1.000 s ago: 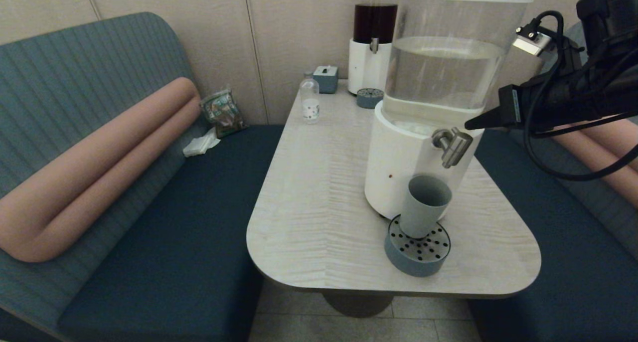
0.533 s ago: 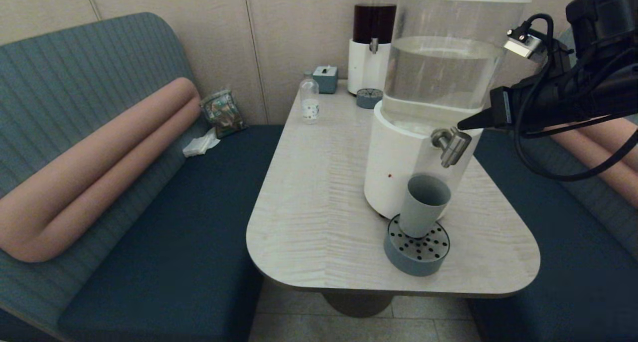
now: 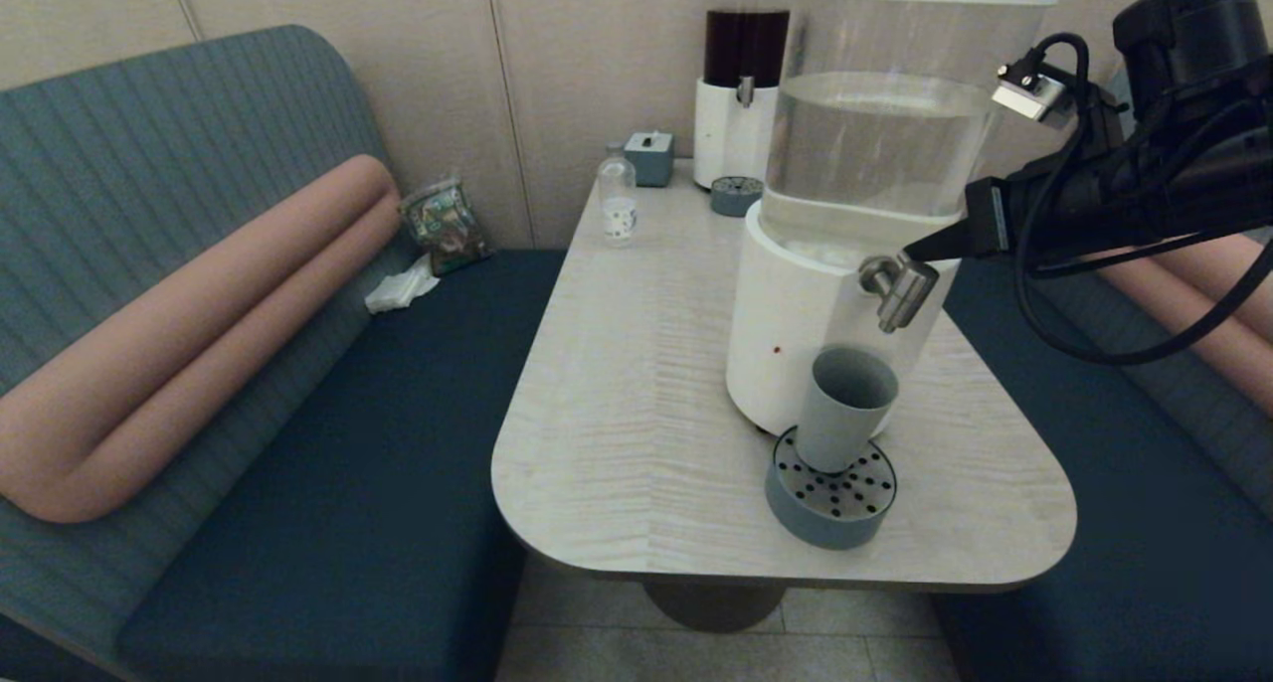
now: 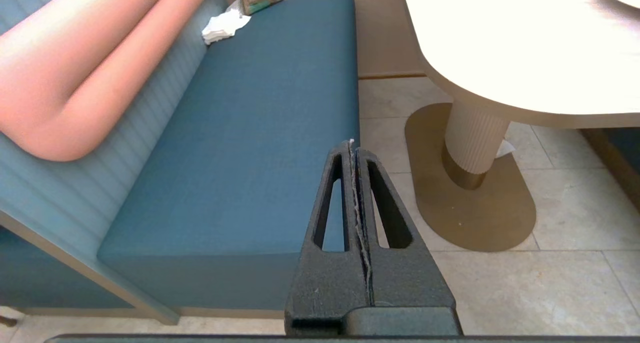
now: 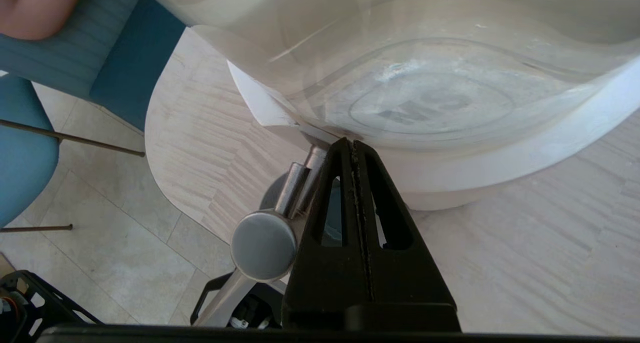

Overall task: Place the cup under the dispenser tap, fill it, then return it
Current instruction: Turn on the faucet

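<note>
cup [image 3: 843, 409]: on drip tray [image 3: 831, 503]; under dispenser tap [image 3: 898, 287]; no writing legible

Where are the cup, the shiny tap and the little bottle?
cup [image 3: 840, 414]: head view, its grey-blue side.
tap [image 3: 900, 289]: head view, its steel spout.
bottle [image 3: 618, 203]: head view, its clear body.

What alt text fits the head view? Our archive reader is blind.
The right gripper, shut, reaches the steel dispenser tap above the grey-blue cup standing on a perforated drip tray, on a pale table.
</note>
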